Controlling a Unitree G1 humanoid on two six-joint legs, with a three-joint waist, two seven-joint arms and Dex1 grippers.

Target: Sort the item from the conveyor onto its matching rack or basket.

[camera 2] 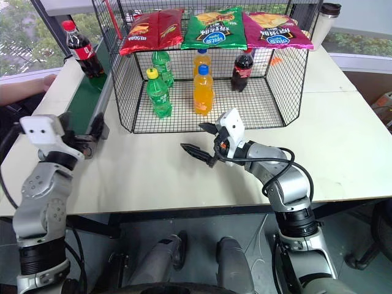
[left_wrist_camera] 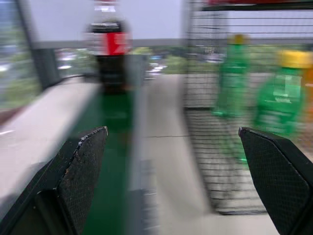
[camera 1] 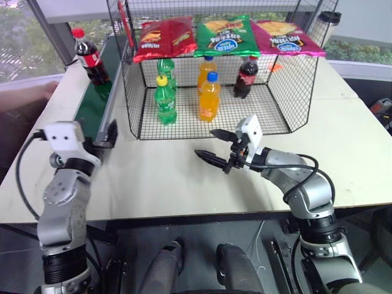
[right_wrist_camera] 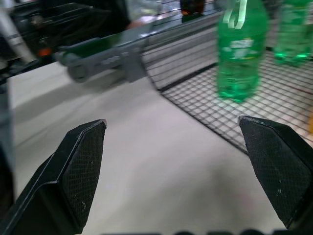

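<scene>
I see the cola bottle (camera 1: 89, 56) standing upright at the far end of the conveyor (camera 1: 98, 98), just beside the wire cage (camera 1: 294, 92). My left hand (left_wrist_camera: 181, 181) faces along the belt, fingers spread and empty. My right hand (camera 1: 215, 147) hovers over the worktop (camera 1: 184, 184), also spread, empty.

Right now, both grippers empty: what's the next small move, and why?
Probably ease the open left gripper left over the dark green conveyor belt to line up with the red-capped cola bottle. It stands upright at the belt's far end, left of the middle between the fingers, while the right gripper hovers before the black wire cage.
</scene>
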